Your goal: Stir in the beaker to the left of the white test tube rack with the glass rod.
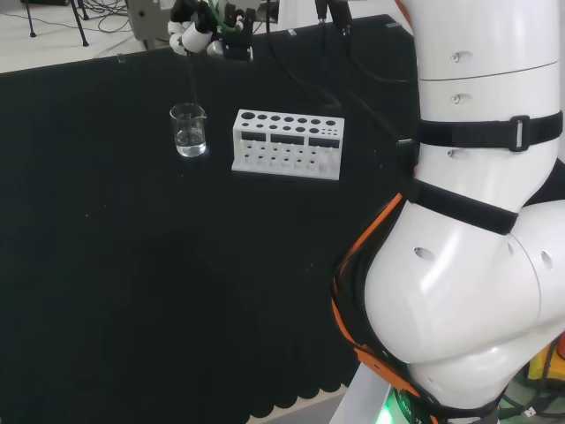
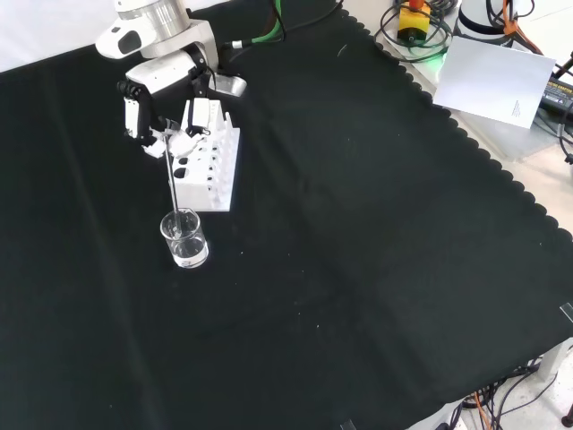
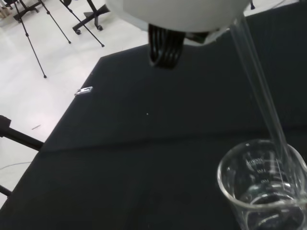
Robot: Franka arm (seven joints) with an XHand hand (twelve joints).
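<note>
The small clear glass beaker stands upright on the worktop, a black cloth with a scalloped edge, and it holds a shallow pool of clear liquid at its bottom; printed graduation marks show on its wall in the wrist view. A thin, straight, clear glass rod runs down into it, its lower end inside the rim and dipping toward the liquid, the shaft leaning slightly. In the head view the beaker sits just left of a white plastic test tube rack with rows of round holes, the two near each other but apart; in the front view the rack stands just behind the beaker. Nothing else stands close by on the cloth, and nothing blocks the beaker's mouth except the rod itself. The black and white robot hand hangs above the beaker, over the rack's far end in the front view, its fingers curled round the rod's upper end, clear of the glass rim.
</note>
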